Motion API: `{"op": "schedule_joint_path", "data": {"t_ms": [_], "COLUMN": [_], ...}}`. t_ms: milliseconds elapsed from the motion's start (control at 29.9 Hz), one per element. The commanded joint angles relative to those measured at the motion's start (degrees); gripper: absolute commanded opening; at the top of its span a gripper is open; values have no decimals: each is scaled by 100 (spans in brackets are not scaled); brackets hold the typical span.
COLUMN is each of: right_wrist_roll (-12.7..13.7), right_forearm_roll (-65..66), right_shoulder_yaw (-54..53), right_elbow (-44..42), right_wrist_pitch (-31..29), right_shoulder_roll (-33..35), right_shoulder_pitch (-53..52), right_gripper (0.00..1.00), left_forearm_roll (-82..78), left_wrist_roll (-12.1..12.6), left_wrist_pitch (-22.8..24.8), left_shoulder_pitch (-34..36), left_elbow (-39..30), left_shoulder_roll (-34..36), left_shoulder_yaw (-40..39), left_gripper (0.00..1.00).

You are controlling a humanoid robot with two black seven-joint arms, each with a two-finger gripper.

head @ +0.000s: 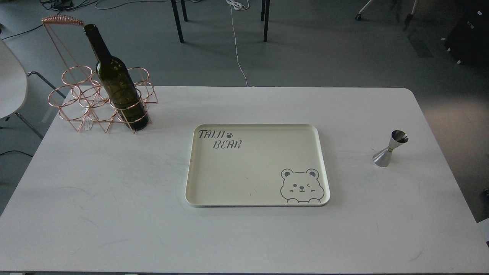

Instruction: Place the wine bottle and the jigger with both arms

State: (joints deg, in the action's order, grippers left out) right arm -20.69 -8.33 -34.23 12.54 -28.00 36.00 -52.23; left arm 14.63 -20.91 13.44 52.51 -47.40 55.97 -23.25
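At your far left, a white chair (11,82) sits off the table's left edge, partly cut by the frame. On the white table (114,198) itself, the back-left corner is taken by a copper wire bottle rack (82,101) with several ring slots and a tall handle rising behind. The wine bottle (116,82) stands in the rack's front-right ring, uncorked, its neck leaning a little toward the upper left in this view. The rack's front feet are near the table's left edge, and its back runs close to the far edge.

Moving right, you have a stretch of bare tabletop between the rack and the cream tray (198,164). The tray lies flat at the middle of the table, rounded corners, low rim, printed with "TAIJI BEAR" at its upper left and a winking bear at its lower right. Nothing rests in it. Broad bare table lies in front of it, toward you.

Farther right, well apart from the tray, the jigger (389,149) stands upright, tilted slightly in perspective, its open cup facing up. It is closer to the table's right edge than to the tray.

Neither gripper appears in the head view, so you cannot tell whether either hand is released or clenched.
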Motion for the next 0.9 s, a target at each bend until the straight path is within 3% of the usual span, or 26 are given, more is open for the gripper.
{"op": "schedule_joint_path", "data": {"t_ms": [0,100,200,267,635,869], "right_wrist_roll": [56,170,574,689,707,707], "right_forearm_roll": [-450,-476,-529,-643,-1312,-1276], "right_shoulder_yaw": [21,21,-23,-119,-269,-207], "right_elbow": [3,47,47,38,47,73], "right_wrist_pitch": [0,0,0,0,0,0], "right_shoulder_roll": [-31,-32,-32,-49,-673,-682], "right_shoulder_pitch": [107,231,248,318,679,732], "right_gripper": [99,100,100,100,100,100], "left_forearm_roll": [698,1313,1867,2087,3055,2836], "left_wrist_roll": [16,34,52,52,43,78], "left_wrist_pitch": [597,1002,1336,1456,1456,1456], "left_shoulder_pitch": [-162,-329,-531,-645,-1445,-1542], "left_elbow": [160,205,196,196,143,722], "left_shoulder_roll": [-60,-104,-139,-253,-675,-1157], "left_shoulder_yaw": [-13,-22,-22,-31,-154,-127], "left_gripper": [99,99,99,99,99,99]}}
